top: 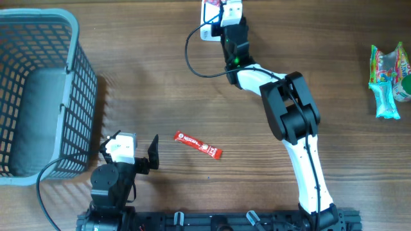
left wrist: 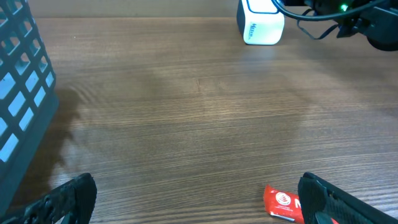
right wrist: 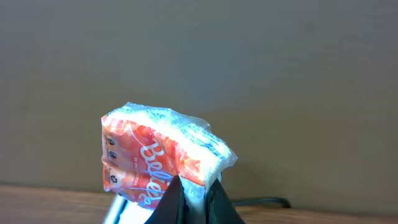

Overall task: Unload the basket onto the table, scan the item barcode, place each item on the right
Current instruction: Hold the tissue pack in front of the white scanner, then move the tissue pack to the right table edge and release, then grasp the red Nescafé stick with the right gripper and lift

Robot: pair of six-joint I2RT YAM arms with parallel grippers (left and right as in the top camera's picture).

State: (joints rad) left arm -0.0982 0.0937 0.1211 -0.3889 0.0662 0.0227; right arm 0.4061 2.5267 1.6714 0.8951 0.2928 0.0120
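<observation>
Packet [right wrist: 155, 162] pinched in closed right hand [right wrist: 193, 190] — over scanner [left wrist: 260, 25] | left hand [left wrist: 196, 205] wide open

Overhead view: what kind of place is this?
Probably a pretend shop checkout on a table: a scanner, a basket, and a packet pinched in the right gripper.

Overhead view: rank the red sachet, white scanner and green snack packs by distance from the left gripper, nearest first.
1. red sachet, just right of the left gripper.
2. white scanner, at the far edge, near centre.
3. green snack packs, at the far right edge.
</observation>
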